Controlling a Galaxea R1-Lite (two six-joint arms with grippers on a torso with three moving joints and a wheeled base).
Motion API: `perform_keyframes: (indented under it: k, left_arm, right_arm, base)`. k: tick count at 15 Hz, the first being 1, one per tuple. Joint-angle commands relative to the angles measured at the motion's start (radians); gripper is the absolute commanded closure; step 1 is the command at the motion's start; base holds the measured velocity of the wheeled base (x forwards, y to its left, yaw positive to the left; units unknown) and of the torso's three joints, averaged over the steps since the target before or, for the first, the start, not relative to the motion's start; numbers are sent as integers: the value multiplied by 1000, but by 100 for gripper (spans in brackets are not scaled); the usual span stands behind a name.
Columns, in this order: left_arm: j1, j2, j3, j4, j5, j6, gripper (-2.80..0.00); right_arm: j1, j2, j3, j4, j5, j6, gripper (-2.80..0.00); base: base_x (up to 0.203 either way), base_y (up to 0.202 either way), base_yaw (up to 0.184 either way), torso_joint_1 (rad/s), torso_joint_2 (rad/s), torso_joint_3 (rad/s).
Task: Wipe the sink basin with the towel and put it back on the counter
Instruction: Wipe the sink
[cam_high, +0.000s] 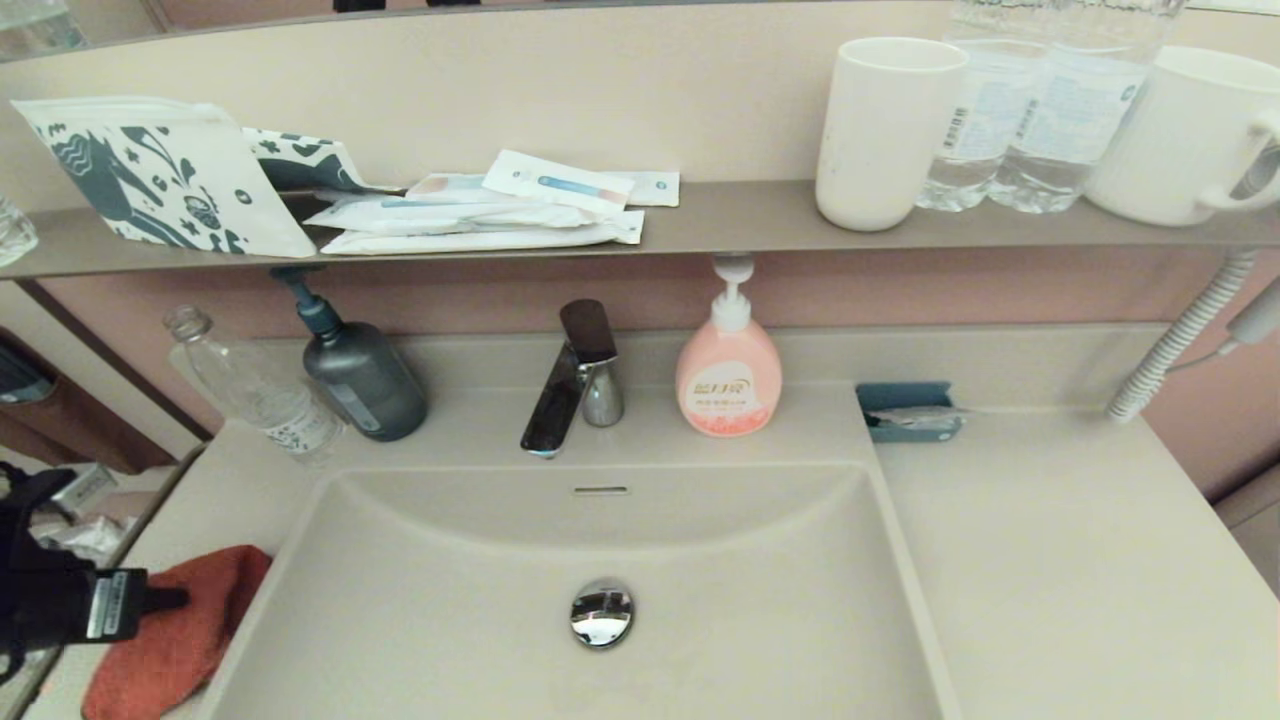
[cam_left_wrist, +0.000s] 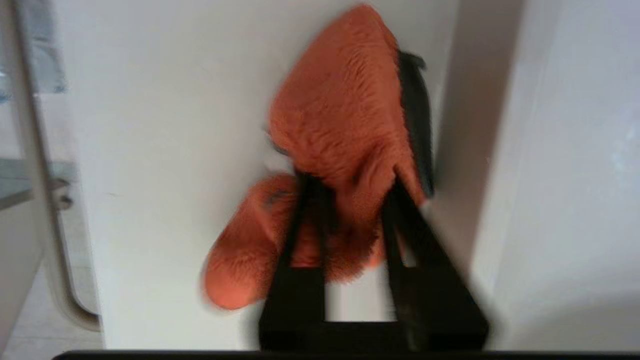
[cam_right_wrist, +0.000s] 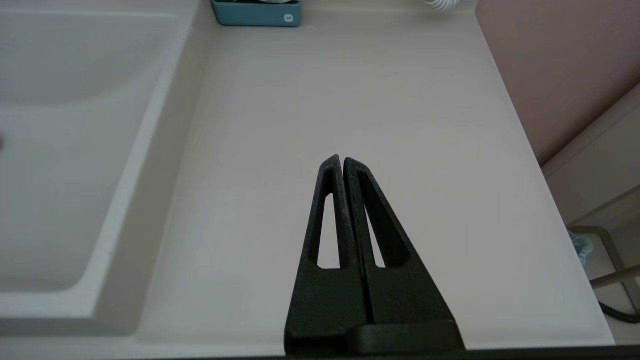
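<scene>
The orange-red towel (cam_high: 190, 620) lies bunched on the strip of counter left of the sink basin (cam_high: 760, 570). My left gripper (cam_high: 170, 600) reaches it from the left edge. In the left wrist view the towel (cam_left_wrist: 340, 115) is gathered between the two black fingers, and the left gripper (cam_left_wrist: 352, 182) is shut on its folds. The basin holds only its chrome drain plug (cam_high: 602, 612). My right gripper (cam_right_wrist: 341, 159) hangs shut and empty over the counter (cam_right_wrist: 350, 100) right of the basin (cam_right_wrist: 60, 150); the head view does not show it.
Behind the basin stand a faucet (cam_high: 575, 385), a pink soap bottle (cam_high: 729, 375), a dark pump bottle (cam_high: 360, 375), a clear bottle (cam_high: 255, 385) and a teal tray (cam_high: 908, 410). The shelf (cam_high: 720, 225) above carries cups, bottles and packets.
</scene>
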Motion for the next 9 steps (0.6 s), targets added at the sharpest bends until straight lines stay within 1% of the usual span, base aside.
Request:
perform_keyframes:
  k: [1, 4, 7, 9]
  left_arm:
    - [-5, 14, 6, -2, -3, 4, -280]
    - [-29, 2, -3, -4, -4, 4, -280]
    - [-67, -38, -12, -3, -3, 3, -280]
    - [-75, -51, -33, 0, 0, 1, -280]
  right_arm:
    - [0, 1, 0, -2, 1, -1, 0]
    - [0, 1, 0, 0, 1, -1, 0]
    - [0, 1, 0, 0, 0, -1, 0]
    - [0, 1, 0, 0, 0, -1, 0]
  base:
    - [0, 0, 0, 0, 0, 0]
    - [0, 0, 0, 0, 0, 0]
    - [0, 0, 0, 0, 0, 0]
    - [0, 0, 0, 0, 0, 0]
